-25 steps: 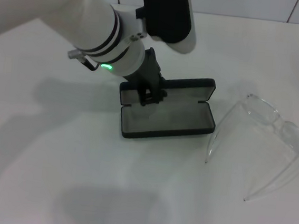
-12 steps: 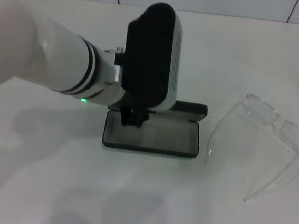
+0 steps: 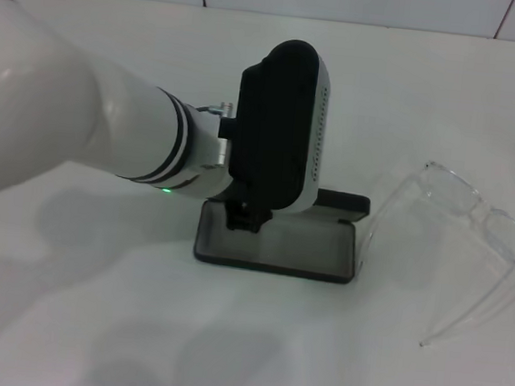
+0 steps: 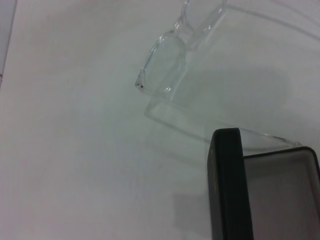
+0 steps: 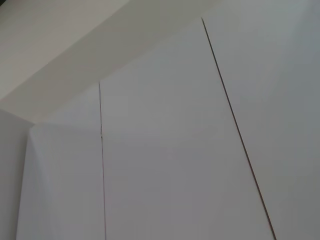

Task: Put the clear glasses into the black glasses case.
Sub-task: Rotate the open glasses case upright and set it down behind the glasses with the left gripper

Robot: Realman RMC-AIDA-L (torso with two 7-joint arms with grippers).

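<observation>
- From my remote station, the black glasses case [image 3: 277, 250] lies open on the white surface [image 3: 90, 323] nearest the robot, grey lining up, its lid raised behind.
- My left tool [image 3: 246, 217] sits at the case's left rear edge, under the dark wrist housing; I cannot tell whether it is wide, narrow or gripping the case.
- The clear glasses [image 3: 458, 240] rest on the surface to the right of the case, one clear arm tip close beside its right end, the lens farther back.
- I judge the glasses light, stiff, slick and easy to scratch; the bridge or upper frame looks the safest hold, not the thin springy arms.
- The right tool is out of sight; its wrist camera shows only a pale wall.
</observation>
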